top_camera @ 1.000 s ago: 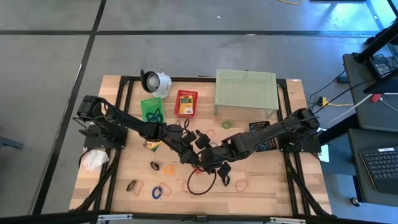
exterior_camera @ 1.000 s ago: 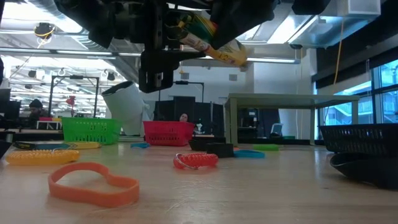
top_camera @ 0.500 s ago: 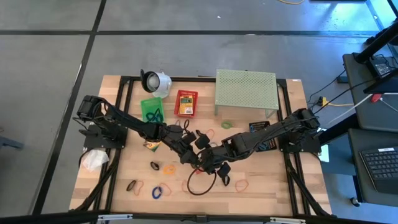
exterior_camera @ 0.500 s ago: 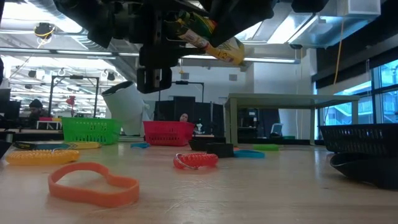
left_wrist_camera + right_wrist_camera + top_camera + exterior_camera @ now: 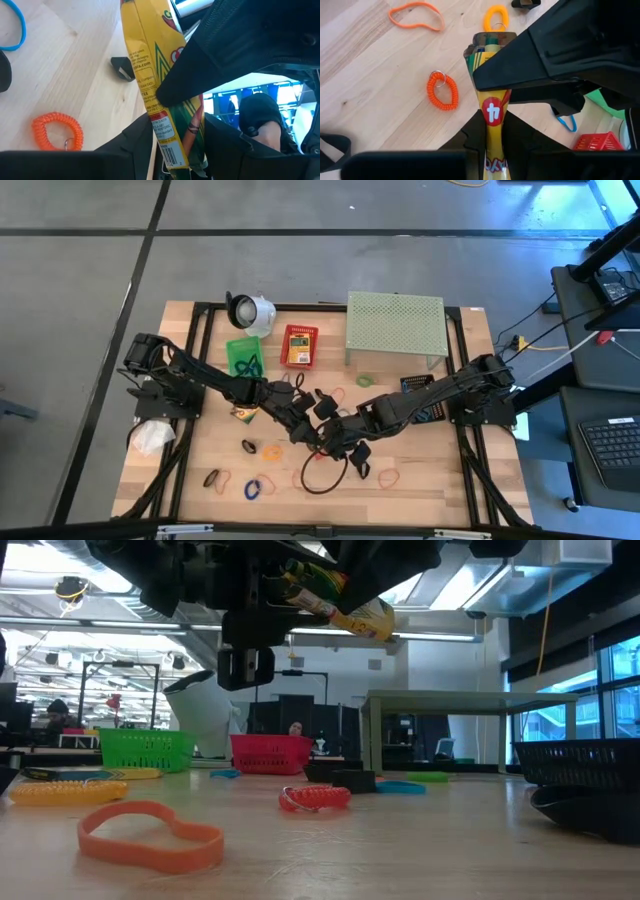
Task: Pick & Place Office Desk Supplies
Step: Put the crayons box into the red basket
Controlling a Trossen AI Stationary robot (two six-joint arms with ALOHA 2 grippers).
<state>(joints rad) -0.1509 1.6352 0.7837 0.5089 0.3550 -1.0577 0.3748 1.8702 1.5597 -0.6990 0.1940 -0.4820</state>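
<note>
A yellow-and-green crayon box (image 5: 338,598) hangs tilted high above the table, held by my right gripper at the table's middle. My left gripper (image 5: 308,430) (image 5: 175,137) is still part open and my right gripper (image 5: 342,436) (image 5: 492,127) is shut on it. In the right wrist view the box's open end (image 5: 490,42) shows crayon tips. A second crayon box (image 5: 244,413) lies flat on the table. Rubber-band loops lie around: orange (image 5: 388,475), blue (image 5: 252,488), black (image 5: 320,476), green (image 5: 364,380). An orange coil band (image 5: 442,92) lies under the grippers. My left gripper has the crayon box between its two part-open fingers near the barcode end (image 5: 167,150), the box running along the fingers, lifted clear of the table. My right gripper pinches the box's flat yellow sides (image 5: 492,115), fingers along the box's length. Its dark finger (image 5: 220,55) crosses the box's middle in the left wrist view.
A green basket (image 5: 243,355) and a red basket (image 5: 298,345) stand at the far side, beside the white round object (image 5: 250,310) and the pale green perforated shelf (image 5: 395,328). A black basket (image 5: 425,392) sits at the right. Bare wood shows along the near edge.
In the low view the held crayon box has stayed at about the same height, and my right gripper has kept its hold on it. Nothing on the table has moved.
</note>
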